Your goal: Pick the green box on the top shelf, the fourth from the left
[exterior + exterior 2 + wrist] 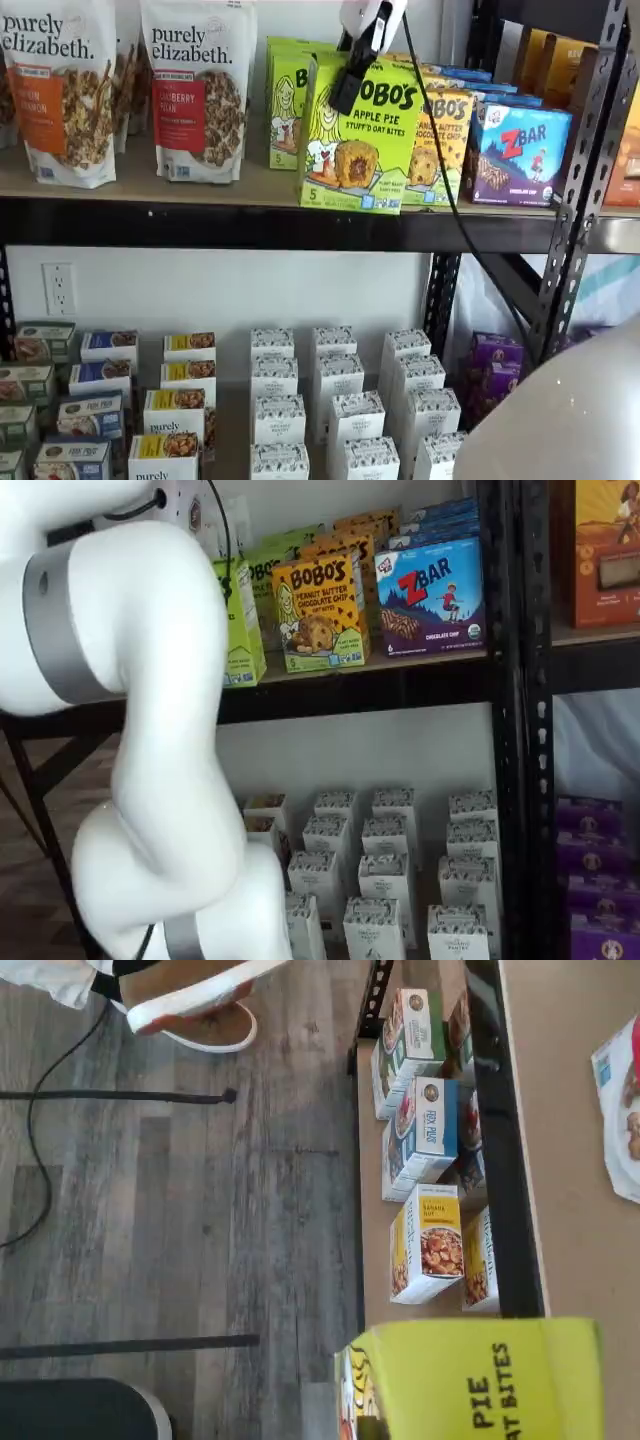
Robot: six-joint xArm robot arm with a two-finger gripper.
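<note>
The green box (365, 140), lime-green and reading "BOBO'S Apple Pie Stuff'd Oat Bites", stands at the front edge of the top shelf (150, 185), forward of its row. My gripper (352, 75) comes down from above. One black finger lies across the box's upper front face and the other is hidden behind it, so the gripper is shut on the box. The wrist view shows the box's top close up (480, 1380). In a shelf view only its green side (240, 630) shows beside my arm.
Another green box (283, 100) stands behind. A yellow-orange Bobo's box (445, 140) and a blue ZBar box (520, 150) stand to the right, granola bags (195, 90) to the left. White cartons (330, 410) fill the lower shelf. A black upright (575, 200) stands at right.
</note>
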